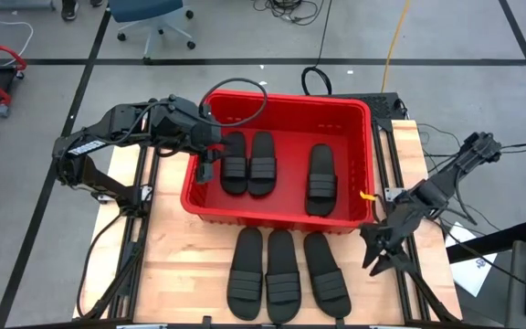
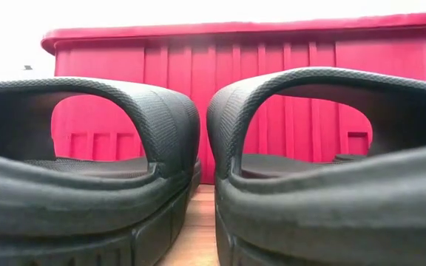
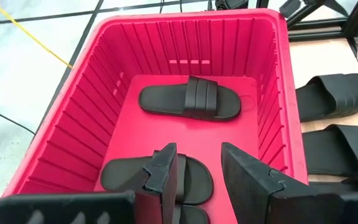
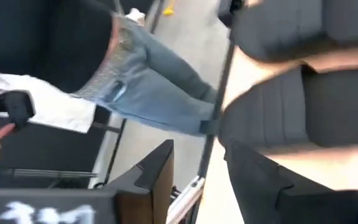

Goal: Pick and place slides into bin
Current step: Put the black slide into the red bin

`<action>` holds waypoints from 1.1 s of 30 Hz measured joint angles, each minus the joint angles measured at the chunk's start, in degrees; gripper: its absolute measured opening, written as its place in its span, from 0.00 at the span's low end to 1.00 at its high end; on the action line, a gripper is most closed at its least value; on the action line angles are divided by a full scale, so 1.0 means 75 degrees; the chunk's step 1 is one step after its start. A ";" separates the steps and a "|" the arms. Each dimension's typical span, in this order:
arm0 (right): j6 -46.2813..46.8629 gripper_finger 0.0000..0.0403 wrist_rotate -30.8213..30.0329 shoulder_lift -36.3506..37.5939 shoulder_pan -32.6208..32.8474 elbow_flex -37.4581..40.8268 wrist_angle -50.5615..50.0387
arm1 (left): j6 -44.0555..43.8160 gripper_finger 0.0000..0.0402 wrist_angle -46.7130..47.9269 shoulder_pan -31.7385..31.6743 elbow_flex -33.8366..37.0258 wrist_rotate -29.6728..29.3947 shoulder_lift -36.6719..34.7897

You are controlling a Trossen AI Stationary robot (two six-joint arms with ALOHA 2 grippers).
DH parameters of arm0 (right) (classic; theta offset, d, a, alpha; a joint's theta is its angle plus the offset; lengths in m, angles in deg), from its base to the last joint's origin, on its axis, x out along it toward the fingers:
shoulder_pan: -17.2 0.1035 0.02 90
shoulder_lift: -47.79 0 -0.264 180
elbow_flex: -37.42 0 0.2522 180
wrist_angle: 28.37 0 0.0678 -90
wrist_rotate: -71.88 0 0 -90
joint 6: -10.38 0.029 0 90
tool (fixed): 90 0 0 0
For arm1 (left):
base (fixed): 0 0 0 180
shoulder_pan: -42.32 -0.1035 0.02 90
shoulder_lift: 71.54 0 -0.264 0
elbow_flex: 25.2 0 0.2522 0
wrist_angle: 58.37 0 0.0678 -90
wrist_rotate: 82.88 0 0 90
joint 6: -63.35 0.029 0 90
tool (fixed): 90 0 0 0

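Note:
The red bin [image 1: 277,102] stands at the middle of the table's far half. Three black slides lie flat on its floor: two side by side at the left [image 1: 247,163] and one at the right [image 1: 321,179]. Three more slides [image 1: 281,274] lie sole-down in a row on the table in front of the bin; two of them fill the low view [image 2: 124,148]. My left gripper [image 1: 206,169] [image 3: 197,177] hangs open over the bin's left end, above a slide [image 3: 126,175]. My right gripper [image 1: 374,254] [image 4: 197,177] is open at the table's right edge, beside the row, with nothing between its fingers.
A black cable loop [image 1: 236,96] lies over the bin's far left rim. Metal frame rails [image 1: 386,164] run along both sides of the table. A person in jeans [image 4: 148,68] stands beyond the table's near edge. Bare wood [image 1: 181,265] shows at the near left.

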 joint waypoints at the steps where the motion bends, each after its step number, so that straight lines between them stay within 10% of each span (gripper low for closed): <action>1: 0.0002 0.31 -0.0247 -0.0006 0.0020 -0.0007 -0.0207 | 0.0019 0.30 0.0000 0.0001 0.0000 -0.0001 0.0000; 13: -0.0580 0.09 -0.2446 0.0019 0.0170 -0.0006 -0.0906 | 0.0018 0.30 0.0000 -0.0001 0.0000 0.0001 0.0000; 33: -0.0869 0.00 -0.2775 -0.0066 0.0165 0.0000 0.0826 | -0.0141 0.30 0.0058 0.0001 0.0000 0.0233 0.0000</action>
